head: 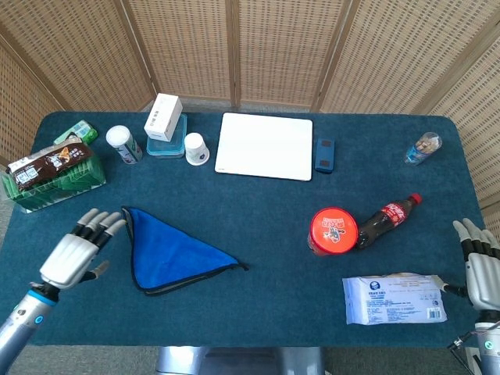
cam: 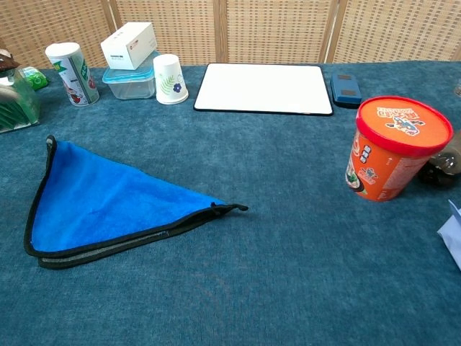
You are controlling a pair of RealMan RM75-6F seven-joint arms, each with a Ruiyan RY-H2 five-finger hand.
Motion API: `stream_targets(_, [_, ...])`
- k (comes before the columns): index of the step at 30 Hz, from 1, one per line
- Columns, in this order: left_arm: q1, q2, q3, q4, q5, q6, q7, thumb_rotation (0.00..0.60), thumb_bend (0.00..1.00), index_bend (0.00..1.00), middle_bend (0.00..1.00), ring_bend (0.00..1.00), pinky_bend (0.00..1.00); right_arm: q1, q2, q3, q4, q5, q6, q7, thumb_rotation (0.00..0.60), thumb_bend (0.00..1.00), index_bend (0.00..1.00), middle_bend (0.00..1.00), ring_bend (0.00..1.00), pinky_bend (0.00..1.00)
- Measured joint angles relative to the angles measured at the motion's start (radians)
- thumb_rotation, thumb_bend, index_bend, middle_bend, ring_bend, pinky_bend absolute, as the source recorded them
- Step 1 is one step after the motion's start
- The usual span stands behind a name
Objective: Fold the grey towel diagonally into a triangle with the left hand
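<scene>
The left hand [head: 74,254] hovers palm-down with fingers spread, holding nothing, just beside the towel [head: 172,251], which lies folded into a triangle on the table [head: 266,211]. The right hand [head: 483,266] hovers empty, fingers apart, at the table's right edge.

One blue towel folded into a triangle [head: 173,254], one white rectangular board [head: 264,146], one dark blue flat case [head: 325,155] and one white paper cup [head: 196,148] were counted. One red-lidded orange tub [head: 333,230], one dark cola bottle [head: 386,219] and one white wipes packet [head: 395,299] were seen. Two robot hands were counted, the left hand [head: 74,255] and the right hand [head: 483,269].
</scene>
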Motion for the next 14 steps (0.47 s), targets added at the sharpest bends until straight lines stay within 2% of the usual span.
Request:
stream_targets(4, [0.050,-0.004,-0.023,-0.007,-0.030,0.052,0.011,0.600,0.37,0.05,0.00,0.00,0.00,-0.001,-0.006,0.005,0.012,0.000,0.012,-0.002,0.600,0.00,0.06,0.00,0.00,0.00])
stream_targets(8, [0.104,-0.020,-0.043,0.027,-0.045,0.123,-0.032,0.600,0.37,0.07,0.00,0.00,0.00,-0.007,-0.013,0.008,0.022,-0.007,0.040,-0.015,0.600,0.00,0.06,0.00,0.00,0.00])
stream_targets(14, [0.152,-0.011,-0.059,0.025,-0.060,0.156,-0.071,0.600,0.37,0.09,0.00,0.00,0.00,-0.021,-0.023,0.013,0.032,-0.023,0.083,-0.025,0.600,0.00,0.06,0.00,0.00,0.00])
